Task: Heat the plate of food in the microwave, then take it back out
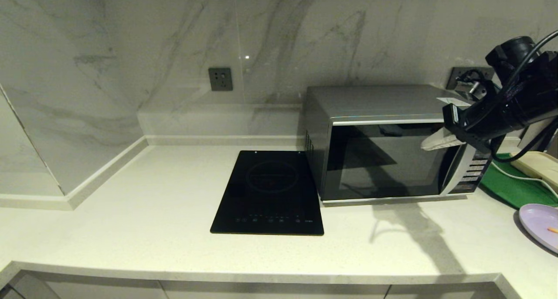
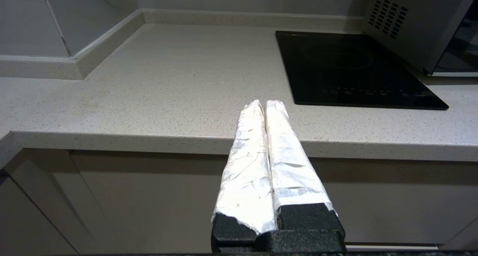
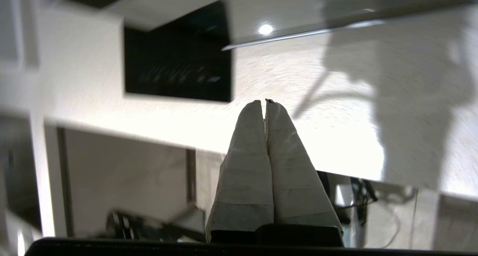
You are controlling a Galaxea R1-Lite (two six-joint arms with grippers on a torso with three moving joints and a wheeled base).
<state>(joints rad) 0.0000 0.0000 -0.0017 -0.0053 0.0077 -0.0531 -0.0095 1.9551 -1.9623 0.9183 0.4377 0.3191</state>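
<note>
The silver microwave (image 1: 375, 105) stands on the counter with its dark glass door closed; its vented side (image 2: 410, 24) shows in the left wrist view. The lavender plate of food (image 1: 539, 222) lies on the counter at the far right, partly cut off, with one orange stick (image 1: 552, 230) on it. My right gripper (image 1: 426, 145) hangs shut and empty in front of the door's upper right corner, close to the handle strip (image 1: 451, 168). In its own view the right gripper (image 3: 264, 101) points down over the counter. My left gripper (image 2: 264, 103) is shut and empty, low before the counter's front edge.
A flat black induction cooktop (image 1: 270, 192) lies left of the microwave. A green tray (image 1: 512, 188) with a cream object (image 1: 538, 164) on it sits right of the microwave, behind the plate. The marble wall carries sockets (image 1: 220, 79). Bare counter (image 1: 144, 194) stretches to the left.
</note>
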